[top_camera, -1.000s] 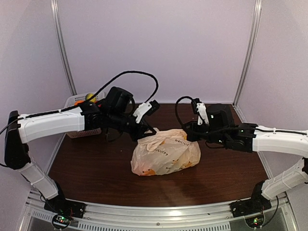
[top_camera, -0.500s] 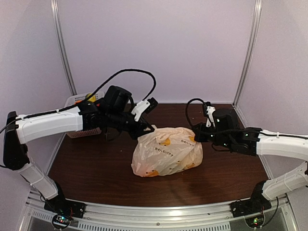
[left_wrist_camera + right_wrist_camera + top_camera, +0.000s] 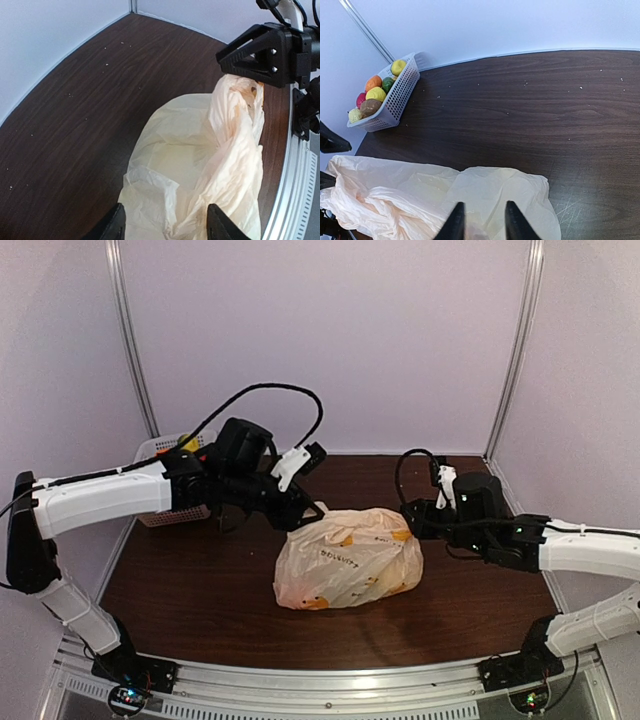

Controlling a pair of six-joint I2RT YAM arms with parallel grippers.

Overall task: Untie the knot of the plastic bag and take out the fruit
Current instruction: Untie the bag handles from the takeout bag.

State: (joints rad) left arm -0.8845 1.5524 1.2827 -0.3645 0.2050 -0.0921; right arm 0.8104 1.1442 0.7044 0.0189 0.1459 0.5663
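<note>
At the far left, near the back wall, a white slotted basket [image 3: 402, 92] holds small toy pieces in yellow, orange, red, green and brown. It sits well apart from the bag. The left arm reaches across in front of the basket. The left hand [image 3: 165, 220] is at the upper left corner of the plastic bag [image 3: 345, 565]. Its 2 fingers [image 3: 112, 227] stand apart with crumpled cream plastic bunched between them; I cannot tell whether they pinch it.

The bag lies in the middle of the dark wooden bench [image 3: 190, 580], slumped and full. Yellow-orange shapes are printed on the thin plastic. From the left wrist view, a ridge of plastic rises from the left hand up to the other hand. The knot cannot be picked out among the folds.

At the bag's upper right end, the right hand [image 3: 483, 217] has its 2 fingers partly open, above a gather of the bag's plastic.
</note>
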